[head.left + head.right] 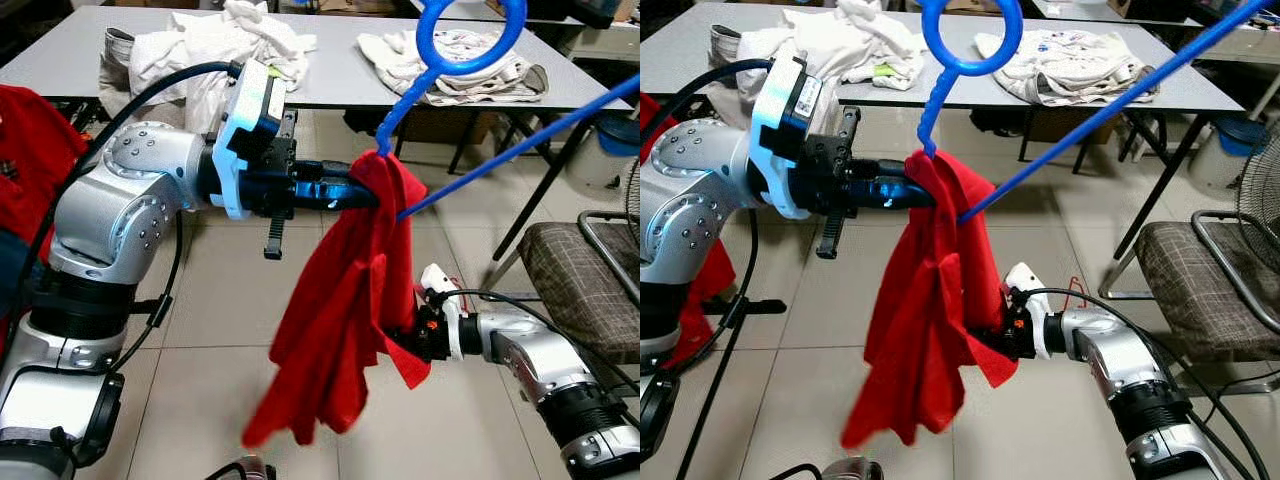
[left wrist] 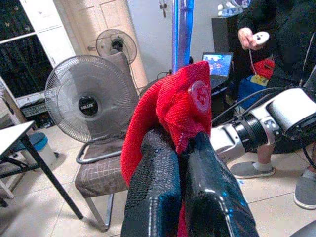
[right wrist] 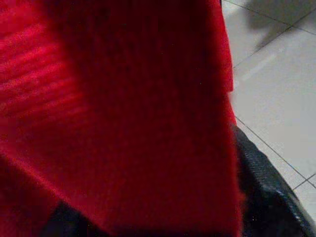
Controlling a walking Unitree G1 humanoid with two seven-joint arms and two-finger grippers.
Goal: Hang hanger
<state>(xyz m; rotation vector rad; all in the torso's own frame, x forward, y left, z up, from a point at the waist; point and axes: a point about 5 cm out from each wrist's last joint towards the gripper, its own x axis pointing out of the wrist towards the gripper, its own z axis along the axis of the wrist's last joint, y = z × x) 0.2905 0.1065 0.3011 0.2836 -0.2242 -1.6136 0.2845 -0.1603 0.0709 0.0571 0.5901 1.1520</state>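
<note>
Right gripper (image 1: 405, 345) buried in red cloth garment (image 1: 350, 320), grip unclear; left gripper (image 1: 362, 192) clenches collar, steadying blue plastic hanger (image 1: 440, 70).

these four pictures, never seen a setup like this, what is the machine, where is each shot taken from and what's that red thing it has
It is a humanoid robot with two silver arms, each ending in a two-fingered black end effector. The two wide pictures come from the stereo camera on its head, looking forward and down. The other two come from cameras on its wrists, looking along the fingers.

The left end effector is shut on the top of a red garment, with part of a blue hanger tucked into it, held up in front of the robot. The left wrist view shows its fingers pinching the cloth. The right end effector reaches into the garment lower down; cloth hides its fingers.

Behind, a grey table carries piles of white clothes. A chair stands to the robot's right. The left wrist view also shows a fan and a person.
</note>
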